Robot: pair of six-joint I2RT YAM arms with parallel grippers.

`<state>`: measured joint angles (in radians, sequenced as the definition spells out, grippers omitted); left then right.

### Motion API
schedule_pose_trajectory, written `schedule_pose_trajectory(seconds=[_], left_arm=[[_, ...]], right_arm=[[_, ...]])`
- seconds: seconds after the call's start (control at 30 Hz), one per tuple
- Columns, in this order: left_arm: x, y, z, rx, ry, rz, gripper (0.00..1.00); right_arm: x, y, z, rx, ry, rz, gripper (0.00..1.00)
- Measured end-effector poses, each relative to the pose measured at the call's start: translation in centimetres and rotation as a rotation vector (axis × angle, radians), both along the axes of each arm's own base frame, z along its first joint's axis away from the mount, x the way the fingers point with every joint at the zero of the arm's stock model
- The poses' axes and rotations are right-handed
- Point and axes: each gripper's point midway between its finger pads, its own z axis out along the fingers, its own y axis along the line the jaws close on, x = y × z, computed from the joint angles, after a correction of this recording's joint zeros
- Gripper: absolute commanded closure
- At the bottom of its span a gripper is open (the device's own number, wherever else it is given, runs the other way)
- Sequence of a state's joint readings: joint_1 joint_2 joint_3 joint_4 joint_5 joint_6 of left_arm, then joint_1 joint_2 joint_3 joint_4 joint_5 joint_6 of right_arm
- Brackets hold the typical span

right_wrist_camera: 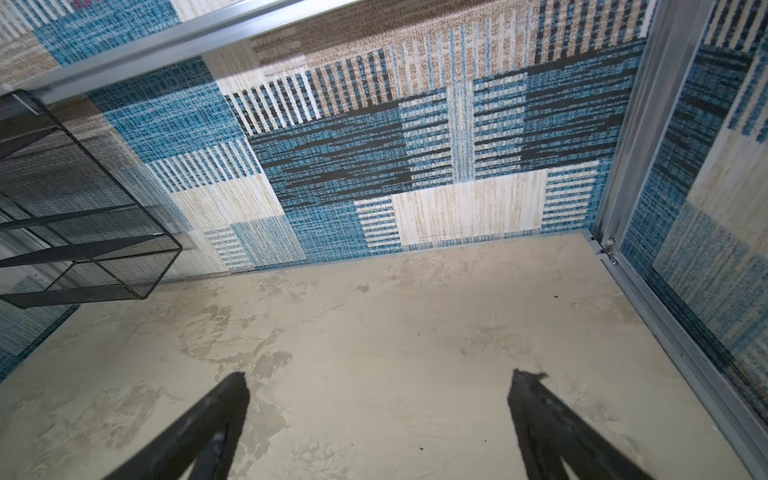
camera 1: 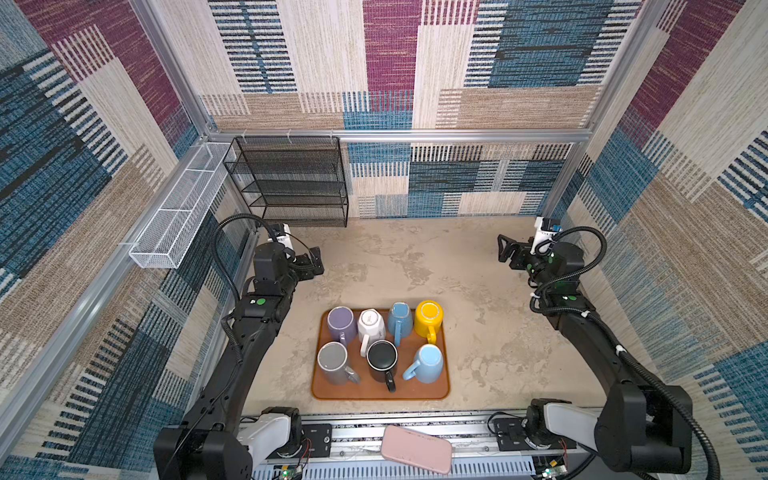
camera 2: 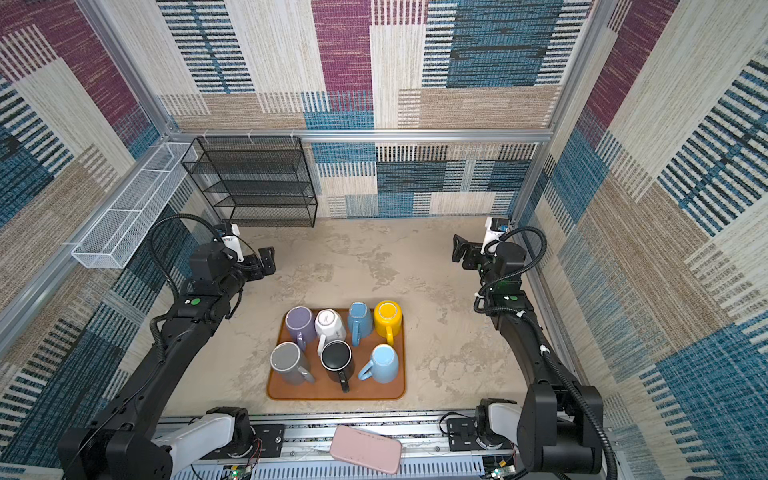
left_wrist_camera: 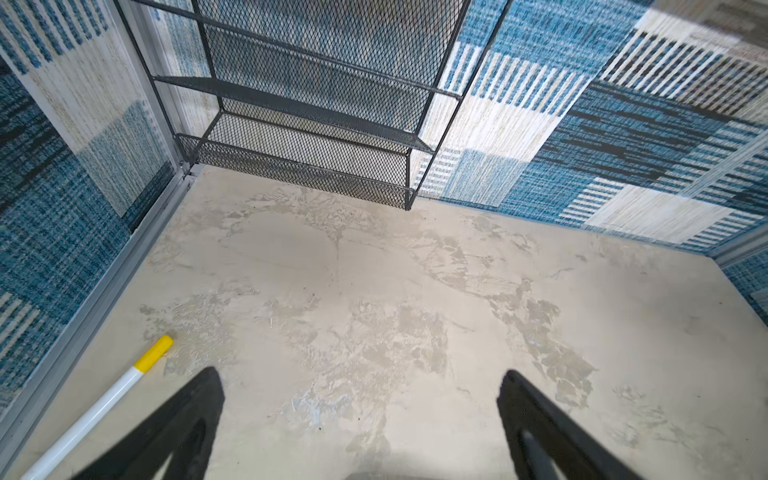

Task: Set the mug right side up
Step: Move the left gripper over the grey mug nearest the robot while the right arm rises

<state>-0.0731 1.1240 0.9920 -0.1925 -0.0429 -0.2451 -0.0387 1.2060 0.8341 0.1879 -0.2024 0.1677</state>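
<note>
**Mugs (camera 1: pixel 382 356) sit at the front edge, behind both empty hands**

We count 7, all apparently bottom-up, packed on the brown tray (camera 1: pixel 444 388) at the middle of the counter's (camera 1: pixel 469 266) front edge. The left hand (camera 1: pixel 318 261) and right hand (camera 1: pixel 502 248) hover near the left and right edges, jaws spread wide, holding nothing. Neither wrist view shows a mug, so each arm must draw back toward the front edge. We judge the purple mug (camera 1: pixel 341 322) nearest the left hand, the yellow mug (camera 1: pixel 429 316) nearest the right. Handles point mostly frontward. Close neighbours are the obstacle; the wire rack (camera 1: pixel 291 183) in the far left corner stands well clear.
</note>
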Motion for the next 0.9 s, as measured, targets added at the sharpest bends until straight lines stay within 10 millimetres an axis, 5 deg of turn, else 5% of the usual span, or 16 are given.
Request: schedule_pose_trajectory(seconds=[0.13, 0.37, 0.67, 0.9], left_arm=[[-0.7, -0.8, 0.1, -0.017, 0.049, -0.003, 0.01], [-3.4, -1.9, -1.9, -0.010, 0.174, 0.009, 0.02], [-7.8, -5.3, -8.5, -0.055, 0.428, -0.084, 0.06], [-11.9, -7.4, -11.0, -0.093, 0.593, -0.126, 0.09]], right_arm=[[0.1, 2.2, 1.3, -0.006, 0.005, 0.074, 0.00], [-0.1, 5.7, 0.8, -0.003, 0.058, 0.191, 0.00], [0.6, 9.2, -3.3, 0.030, 0.184, 0.277, 0.00], [1.5, 11.6, -5.3, 0.036, 0.244, 0.323, 0.00]])
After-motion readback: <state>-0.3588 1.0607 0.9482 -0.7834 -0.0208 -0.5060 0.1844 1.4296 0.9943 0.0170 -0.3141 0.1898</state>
